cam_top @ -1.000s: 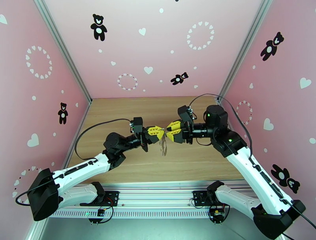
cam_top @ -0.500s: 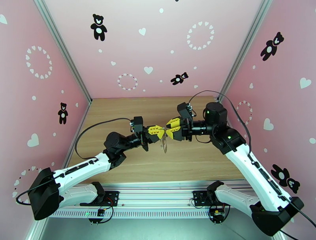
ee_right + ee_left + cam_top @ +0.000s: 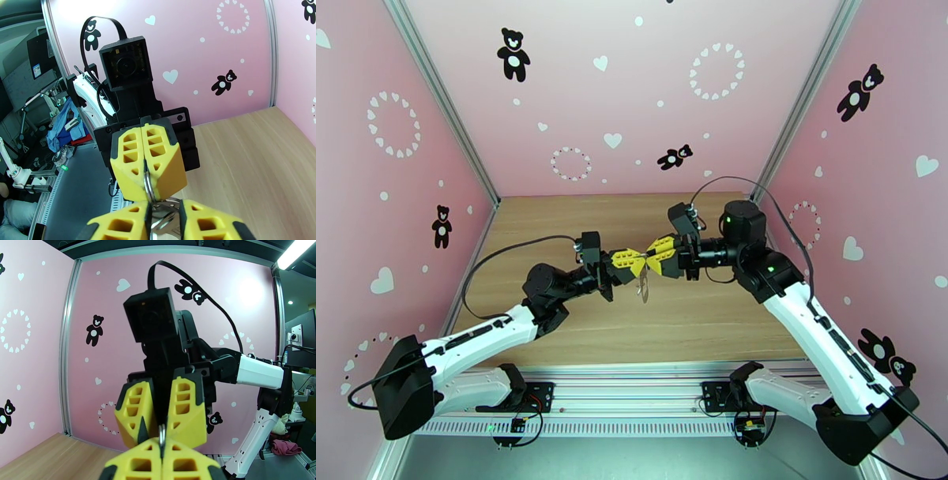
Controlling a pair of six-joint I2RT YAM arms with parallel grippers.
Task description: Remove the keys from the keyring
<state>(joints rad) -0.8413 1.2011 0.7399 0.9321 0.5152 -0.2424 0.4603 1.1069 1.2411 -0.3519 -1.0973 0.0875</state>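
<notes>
keyring, a thin grey metal loop, hangs above the brown wooden table, clamped between the yellow-fingered left gripper; the right gripper flanks it with jaws narrowly apart, grip unclear.

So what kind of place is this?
Probably a robot test booth in a lab, not a playroom: pink teddy-bear walls box in a wooden table, two robot arms are bolted at its edge, and a monitor stands outside.
</notes>
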